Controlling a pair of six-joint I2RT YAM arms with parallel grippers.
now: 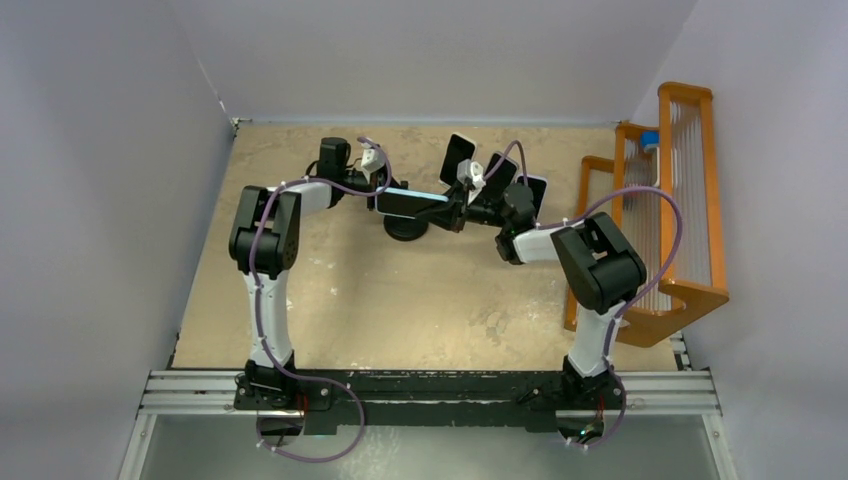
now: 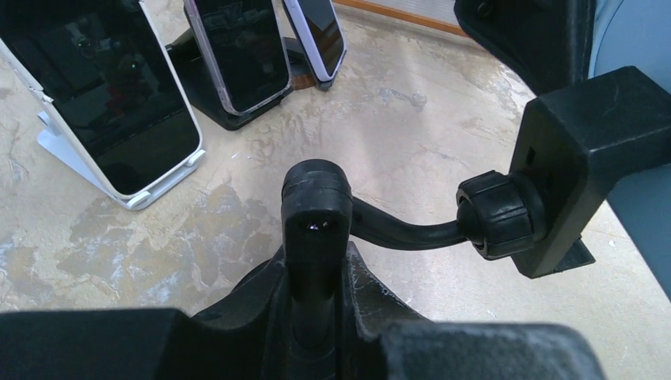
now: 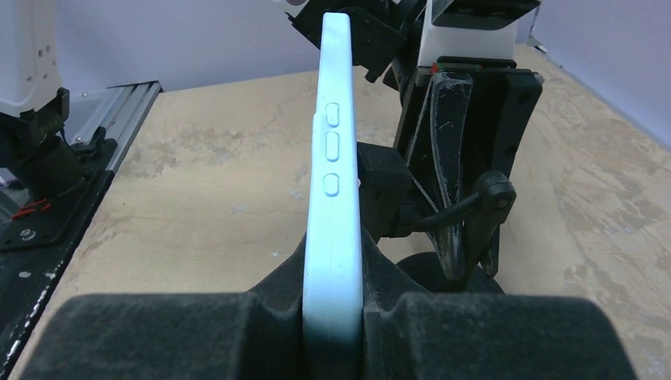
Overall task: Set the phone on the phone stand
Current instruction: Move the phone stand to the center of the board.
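My right jaws clamp one end of the pale blue phone [image 3: 332, 158], edge-up above the surface near the middle of its far edge, with its long axis level along that edge. My left jaws grip the phone stand [image 2: 316, 210] by its post. Its cradle [image 2: 581, 150] sits just beside the phone's back, so I judge a sideways press comes next.
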